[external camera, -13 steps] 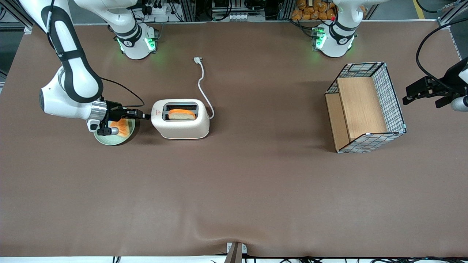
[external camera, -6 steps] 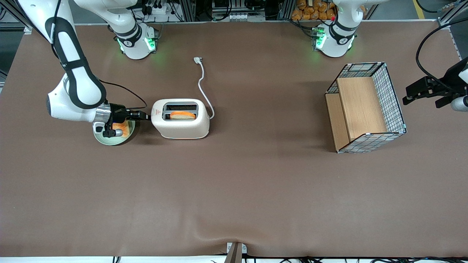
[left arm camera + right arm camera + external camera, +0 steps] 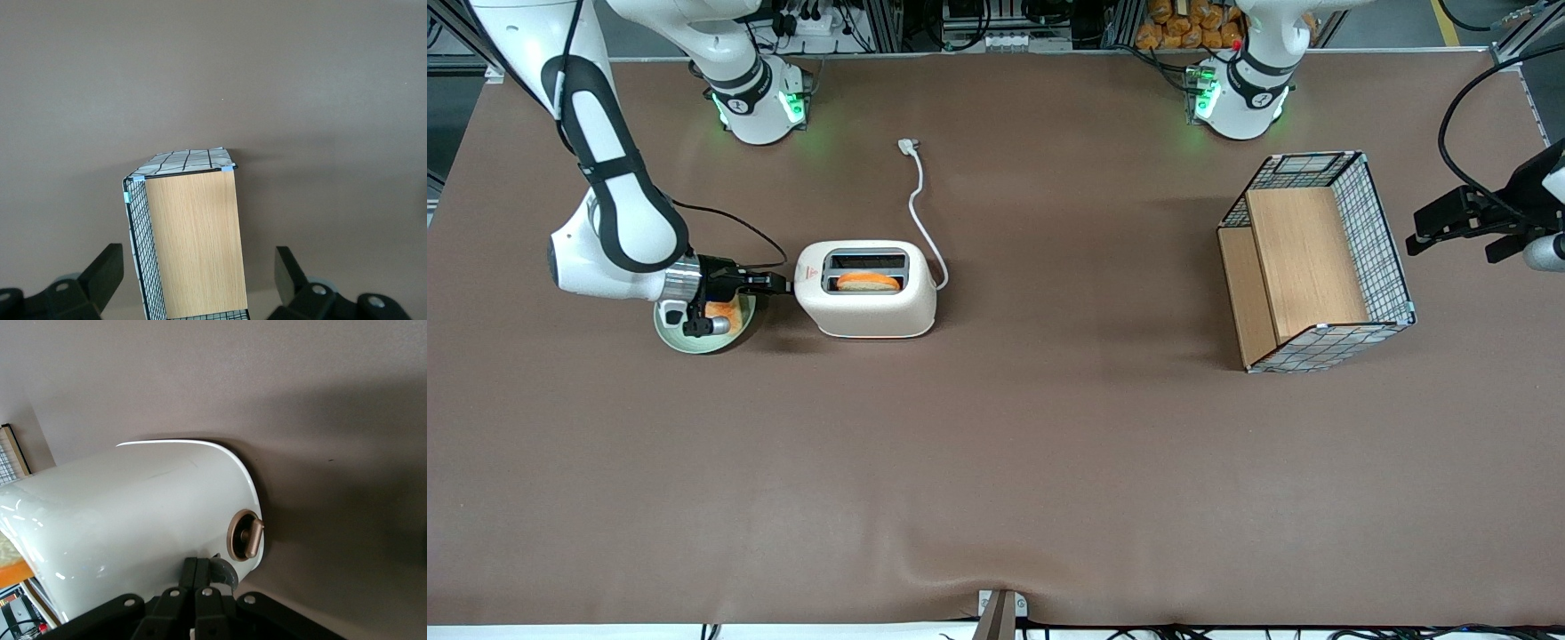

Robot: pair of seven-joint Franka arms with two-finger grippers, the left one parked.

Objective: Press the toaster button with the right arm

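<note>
The cream-white toaster (image 3: 869,311) stands on the brown table with a slice of bread (image 3: 868,283) sunk low in the slot nearer the front camera. My right arm (image 3: 618,209) reaches down to the toaster's end that faces the working arm's side. The gripper (image 3: 781,284) is shut, its fingertips together against that end wall. In the right wrist view the shut gripper (image 3: 198,564) rests on the toaster (image 3: 133,513) right beside the grey toaster button (image 3: 225,572). A copper dial (image 3: 246,535) sits just above the button.
A green plate (image 3: 679,338) with another bread slice (image 3: 725,313) lies under my wrist. The white cord (image 3: 919,200) trails from the toaster toward the arm bases. A wire basket with wooden panels (image 3: 1316,258) stands toward the parked arm's end.
The right arm's elbow and wrist have shifted toward the toaster and lower. The bread slice has sunk deeper into the slot. The gripper stays at the toaster's end.
</note>
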